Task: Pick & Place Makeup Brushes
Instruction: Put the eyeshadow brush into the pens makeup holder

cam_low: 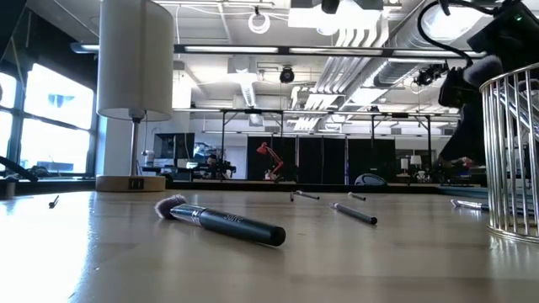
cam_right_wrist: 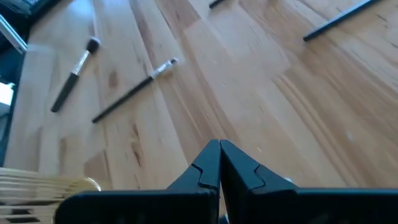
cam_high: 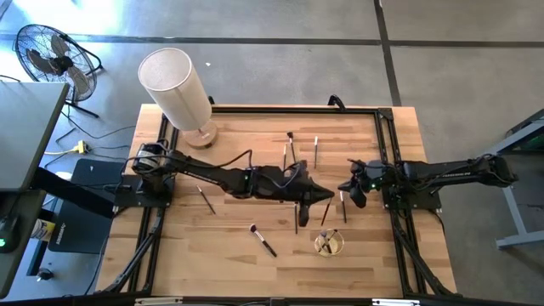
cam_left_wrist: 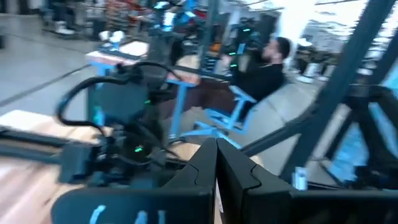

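Observation:
Makeup brushes lie scattered on the wooden table: one with a pale tip (cam_high: pixel 262 240) (cam_low: pixel 223 220) at the near side, one at the left (cam_high: pixel 204 200), three at the far side (cam_high: pixel 289 144) (cam_high: pixel 316 151). A wire cup (cam_high: pixel 330 244) (cam_low: pixel 514 151) holds a few more. My left gripper (cam_high: pixel 328 197) (cam_left_wrist: pixel 216 155) is shut, raised and pointing level toward the table's right, just beyond the cup. A thin brown brush (cam_high: pixel 325 214) shows right under its tips. My right gripper (cam_high: pixel 353 192) (cam_right_wrist: pixel 219 149) is shut above bare wood, near two brushes (cam_right_wrist: pixel 74 71) (cam_right_wrist: pixel 134 87). My left gripper's fingers (cam_left_wrist: pixel 239 171) are shut against each other. I cannot tell whether they touch the thin brown brush (cam_high: pixel 325 214) that shows beneath them in the high view; the wrist view shows no brush clearly between them.
A white-shaded lamp (cam_high: pixel 178 89) (cam_low: pixel 133 59) stands at the table's far left corner on its round base (cam_high: pixel 200 134). A black frame rail (cam_high: pixel 387 144) runs along the table's edges. A fan (cam_high: pixel 51 55) stands on the floor. A person (cam_left_wrist: pixel 264 62) sits beyond the table.

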Motion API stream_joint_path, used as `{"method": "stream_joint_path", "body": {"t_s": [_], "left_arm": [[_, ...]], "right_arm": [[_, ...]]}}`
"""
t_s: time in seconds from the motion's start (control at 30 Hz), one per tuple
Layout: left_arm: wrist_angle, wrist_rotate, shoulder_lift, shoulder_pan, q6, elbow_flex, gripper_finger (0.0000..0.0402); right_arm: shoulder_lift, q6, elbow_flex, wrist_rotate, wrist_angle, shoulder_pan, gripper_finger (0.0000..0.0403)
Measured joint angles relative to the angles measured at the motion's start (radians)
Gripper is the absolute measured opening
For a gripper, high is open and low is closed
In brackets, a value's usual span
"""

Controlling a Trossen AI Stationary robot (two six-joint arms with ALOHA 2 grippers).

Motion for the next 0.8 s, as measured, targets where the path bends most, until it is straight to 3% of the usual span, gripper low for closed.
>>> {"method": "stream_joint_path", "body": {"t_s": [0.3,0.8], "left_arm": [[0.005,0.014,0.021,-0.05,0.169,0.0,0.0],[0.187,0.037,0.159,-0.08,0.169,0.01,0.0]], "right_arm": [[0.0,0.024,0.0,-0.002,0.002,0.0,0.0],[0.001,0.095,0.0,-0.049,-0.007,0.0,0.0]]}}
